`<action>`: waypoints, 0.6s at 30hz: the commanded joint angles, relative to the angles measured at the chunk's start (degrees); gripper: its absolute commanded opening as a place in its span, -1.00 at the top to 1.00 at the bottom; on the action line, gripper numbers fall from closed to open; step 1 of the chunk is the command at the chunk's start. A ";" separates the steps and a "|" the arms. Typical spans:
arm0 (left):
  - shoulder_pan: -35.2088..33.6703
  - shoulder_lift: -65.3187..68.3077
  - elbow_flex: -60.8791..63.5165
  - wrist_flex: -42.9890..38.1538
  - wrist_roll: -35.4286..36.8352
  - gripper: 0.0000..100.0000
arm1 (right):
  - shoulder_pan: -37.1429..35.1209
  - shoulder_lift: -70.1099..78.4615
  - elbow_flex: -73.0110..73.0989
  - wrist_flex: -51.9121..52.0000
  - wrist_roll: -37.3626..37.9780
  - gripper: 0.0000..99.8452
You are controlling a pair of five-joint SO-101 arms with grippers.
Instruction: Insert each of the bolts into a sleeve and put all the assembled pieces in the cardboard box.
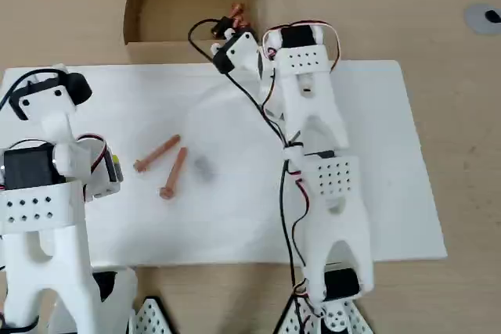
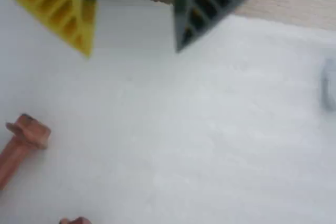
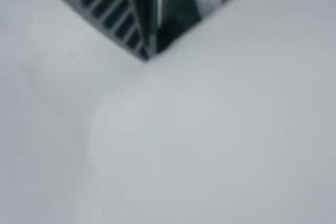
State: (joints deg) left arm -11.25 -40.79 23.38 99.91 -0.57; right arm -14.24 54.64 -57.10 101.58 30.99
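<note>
A: State of left gripper [image 2: 131, 50]?
B: I see fingers apart, empty. On the right gripper [image 3: 149, 51], together.
A: And the bolts [image 1: 159, 153]?
B: Just beside the sleeve [image 1: 203, 167]. Probably stiff, light, slick; I'd pinch mid-shank.

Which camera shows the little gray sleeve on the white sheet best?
The high view: the gray sleeve lies whole on the white sheet, apart from the nearest copper bolt. The left wrist view catches a blurred gray sliver at its frame edge, probably the sleeve.

White sheet [image 1: 235, 217] on wooden table [image 1: 462, 115]; grey disc [image 1: 481, 17] near its edge.
</note>
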 commanded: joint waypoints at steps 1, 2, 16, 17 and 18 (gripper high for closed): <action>-0.70 -0.57 -2.99 0.44 0.18 0.78 | -0.92 -5.49 1.01 0.88 -0.62 0.92; -0.70 -0.57 -2.99 0.44 0.18 0.78 | -0.84 -5.76 1.54 0.88 -0.62 0.92; -0.70 -0.57 -2.99 0.44 0.18 0.78 | -12.79 -25.27 11.47 0.88 -6.51 0.50; -0.70 -0.57 -2.99 0.44 0.18 0.78 | -14.90 -27.56 13.76 0.88 -7.21 0.50; -0.70 -0.57 -2.99 0.44 0.18 0.78 | -16.75 -29.41 15.78 0.79 -7.82 0.50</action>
State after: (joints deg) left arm -11.25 -40.79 23.38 99.91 -0.57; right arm -25.32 34.24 -45.76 101.58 25.10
